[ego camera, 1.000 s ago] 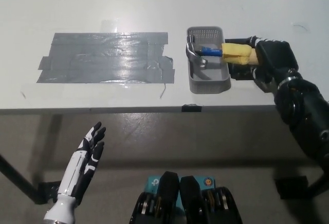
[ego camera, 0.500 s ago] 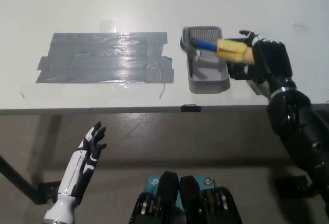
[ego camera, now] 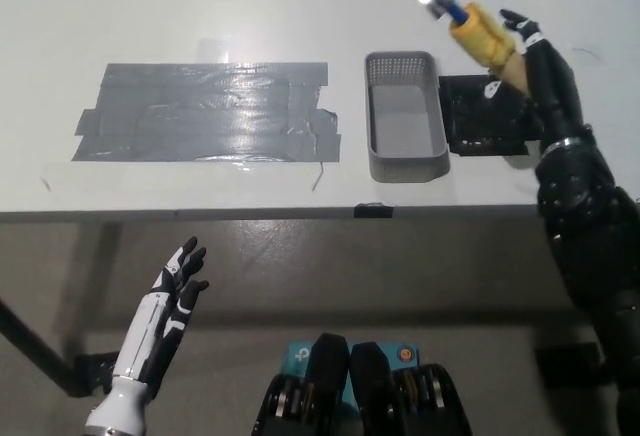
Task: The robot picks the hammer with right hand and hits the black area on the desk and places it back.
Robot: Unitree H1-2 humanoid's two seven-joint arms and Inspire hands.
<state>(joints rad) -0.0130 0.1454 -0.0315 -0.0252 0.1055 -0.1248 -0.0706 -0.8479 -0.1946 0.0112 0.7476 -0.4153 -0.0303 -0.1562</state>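
Left hand [ego camera: 172, 296], white, hangs low at the lower left, below the worktop [ego camera: 200, 16] edge, fingers spread and holding nothing; same spot and pose as a second ago. On the worktop, the patch of silver-grey tape [ego camera: 205, 111] lies flat left of centre, glossy, one loose strand trailing off its lower right corner; unchanged. Just right of it sits the grey mesh basket [ego camera: 405, 166], upright, near the worktop's front edge. It's empty now, bare floor showing. A second ago the hammer lay in it with its head at the left wall; half a second ago the head was just clearing the rim. Beside the basket on the right, a black mat [ego camera: 482, 126] lies flat on the worktop, more of it exposed than before since the arm has lifted off it. Hammer [ego camera: 462, 18] is now up in the air above and behind the basket's far right corner, tilted, yellow grip low and right, blue neck and metal shaft running up-left; head is cut off by the top edge. Right hand [ego camera: 525, 61], black, is clamped around the tan handle end behind the yellow grip, forearm rising steeply from the right edge, raised well higher than in both earlier frames.
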